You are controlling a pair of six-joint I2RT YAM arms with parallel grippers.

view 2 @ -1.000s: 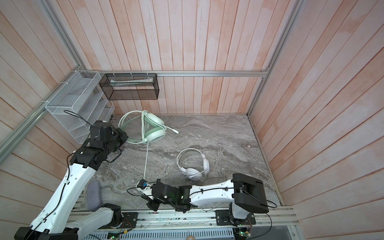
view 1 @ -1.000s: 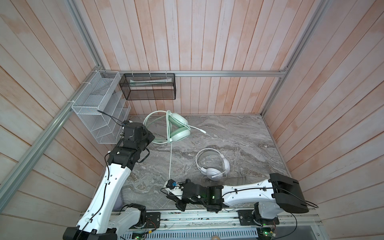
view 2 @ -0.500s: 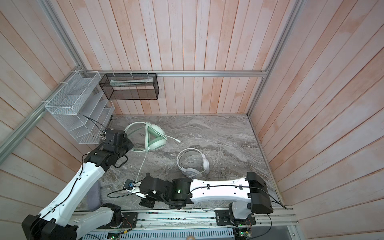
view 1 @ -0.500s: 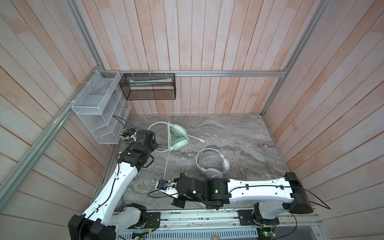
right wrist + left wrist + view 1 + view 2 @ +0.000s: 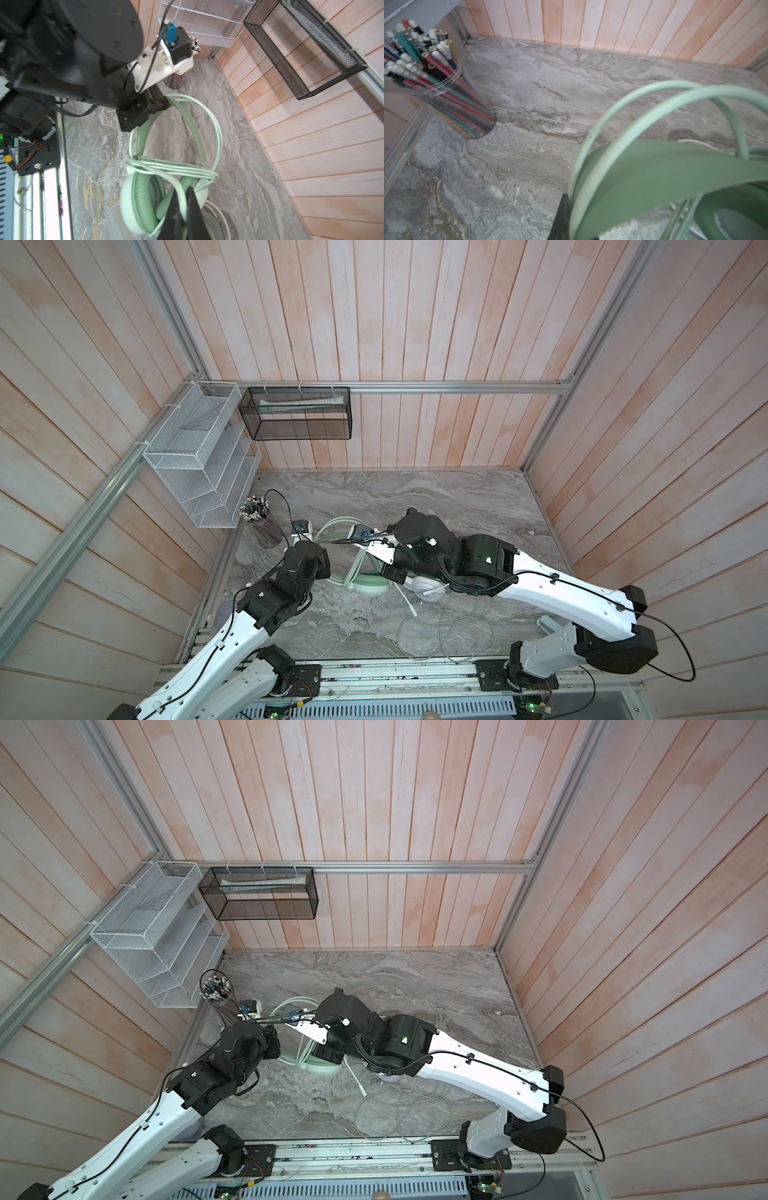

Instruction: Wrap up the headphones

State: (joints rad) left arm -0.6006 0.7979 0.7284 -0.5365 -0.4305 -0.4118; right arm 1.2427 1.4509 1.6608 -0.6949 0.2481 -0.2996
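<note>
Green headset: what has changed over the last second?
The left gripper, shut on the headband, pulled the green headset toward the front of the table, beside the white headset. The right gripper, shut on the green cable, swung from the front edge to the earcups. The white headset and pencil cup stayed put.

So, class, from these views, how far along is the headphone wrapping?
Done: several turns of mint cable circle the mint headset above its earcups. In hand: the left gripper clamps its headband; the right gripper pinches the cable's free run. Left: the white headset, its white cable lying in loose loops on the table.
</note>
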